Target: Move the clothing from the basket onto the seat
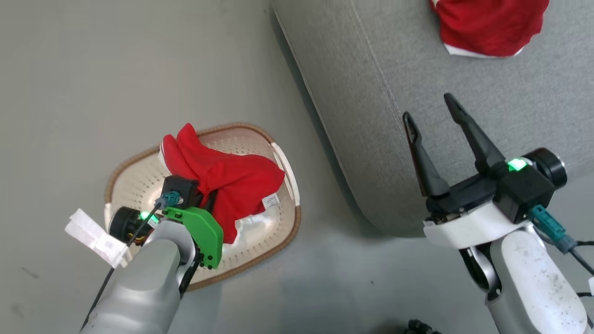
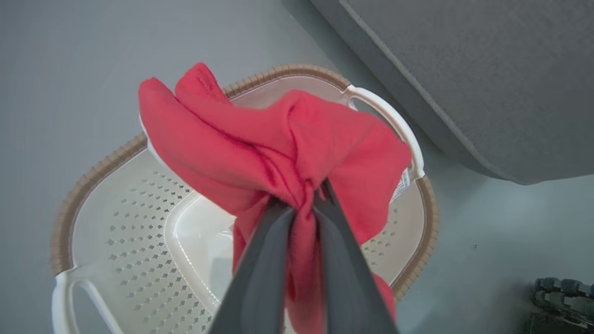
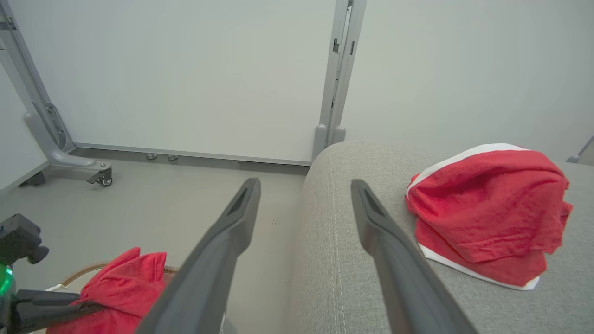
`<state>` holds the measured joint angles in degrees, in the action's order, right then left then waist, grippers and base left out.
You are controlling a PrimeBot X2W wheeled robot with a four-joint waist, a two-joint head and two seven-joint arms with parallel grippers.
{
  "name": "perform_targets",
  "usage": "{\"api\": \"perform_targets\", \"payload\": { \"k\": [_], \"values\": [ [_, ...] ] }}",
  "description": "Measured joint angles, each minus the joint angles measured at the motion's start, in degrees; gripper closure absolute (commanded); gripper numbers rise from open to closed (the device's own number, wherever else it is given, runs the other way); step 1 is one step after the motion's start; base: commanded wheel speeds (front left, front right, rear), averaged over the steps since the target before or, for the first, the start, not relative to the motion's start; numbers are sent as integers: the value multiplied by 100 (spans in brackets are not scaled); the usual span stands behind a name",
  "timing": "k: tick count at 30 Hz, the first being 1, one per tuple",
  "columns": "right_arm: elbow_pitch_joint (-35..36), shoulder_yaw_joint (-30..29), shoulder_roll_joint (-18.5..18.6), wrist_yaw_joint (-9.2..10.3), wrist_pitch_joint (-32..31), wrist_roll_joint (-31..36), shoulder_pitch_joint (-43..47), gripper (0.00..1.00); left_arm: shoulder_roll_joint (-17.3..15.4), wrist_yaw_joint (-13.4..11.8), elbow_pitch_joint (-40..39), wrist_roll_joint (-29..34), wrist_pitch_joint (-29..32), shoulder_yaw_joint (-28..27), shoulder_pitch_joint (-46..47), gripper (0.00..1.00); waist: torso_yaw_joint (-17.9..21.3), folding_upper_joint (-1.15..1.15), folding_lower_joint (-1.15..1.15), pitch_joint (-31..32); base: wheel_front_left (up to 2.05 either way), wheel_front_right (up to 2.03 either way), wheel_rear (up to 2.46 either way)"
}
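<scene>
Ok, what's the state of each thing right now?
left claw: shut on the held garment.
right claw: open, empty, above the seat edge.
held garment: bunched, hanging over the basket.
second garment: lying crumpled on the seat.
basket: upright on the floor.

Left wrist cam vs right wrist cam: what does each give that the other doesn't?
Left wrist: label tag, perforated inside of the basket. Right wrist: right pincer open, second red garment lying on the seat, a wheeled frame by the wall. Both: left pincer shut on the held red garment, basket rim, seat.
</scene>
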<state>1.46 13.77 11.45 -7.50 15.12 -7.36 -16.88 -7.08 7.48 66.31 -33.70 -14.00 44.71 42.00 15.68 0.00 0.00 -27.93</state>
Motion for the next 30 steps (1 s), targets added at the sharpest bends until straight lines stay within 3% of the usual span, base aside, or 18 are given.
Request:
{"api": "perform_targets", "payload": {
  "k": [4,12,21,30],
  "values": [
    [-125,75,3,1,0,1,223,0,-52,1,-424,-224,-80,-92,-251,100,-136,0,0,510,0,0,0],
    [-319,188,-47,0,0,4,712,0,-341,-68,-2606,324,-100,-1408,-1384,100,-367,0,0,1500,0,0,0],
    [-446,389,-113,0,0,31,1132,0,69,-34,-4765,1089,-102,-2753,-2595,100,-586,0,0,2426,0,0,0],
    [-459,566,-120,1,0,70,1191,0,292,-14,-6349,823,-103,-2933,-3275,100,-732,0,0,2917,0,0,0]
  ]
}}
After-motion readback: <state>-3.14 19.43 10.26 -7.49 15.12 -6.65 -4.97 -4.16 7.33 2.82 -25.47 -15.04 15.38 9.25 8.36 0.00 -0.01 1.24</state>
